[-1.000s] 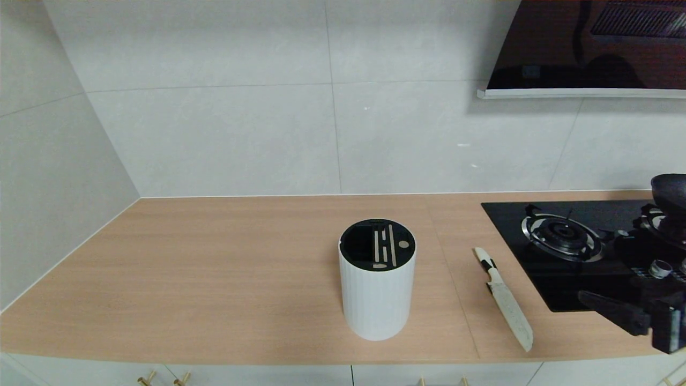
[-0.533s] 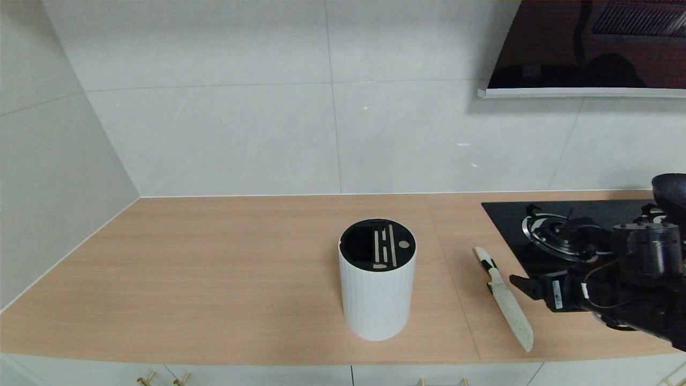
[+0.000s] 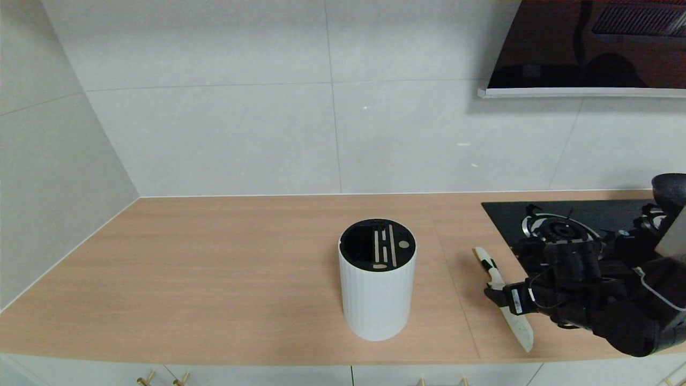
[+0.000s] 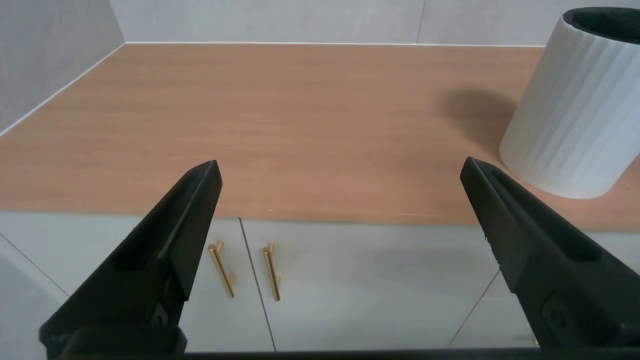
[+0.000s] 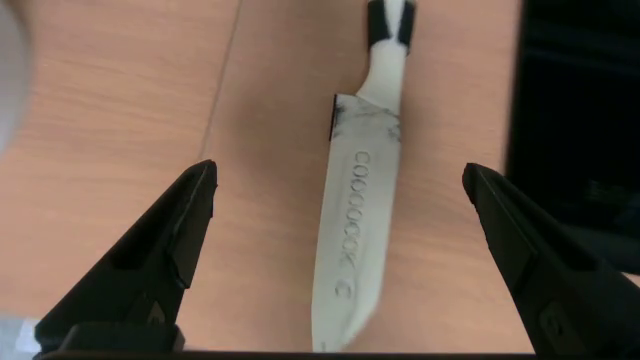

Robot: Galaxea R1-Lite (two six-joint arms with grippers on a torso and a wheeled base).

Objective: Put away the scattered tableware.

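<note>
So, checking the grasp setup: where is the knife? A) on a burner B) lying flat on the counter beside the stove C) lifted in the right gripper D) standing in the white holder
B: the knife lies flat on the counter between holder and stove, the open right gripper over it.

Left gripper (image 4: 340, 165) and right gripper (image 5: 338, 170), fingers wide apart on both.

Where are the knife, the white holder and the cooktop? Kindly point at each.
knife (image 5: 352, 230), right wrist view, middle of the blade.
white holder (image 3: 377, 300), head view, ribbed side wall.
cooktop (image 3: 504, 220), head view, bare black glass by its left edge.
</note>
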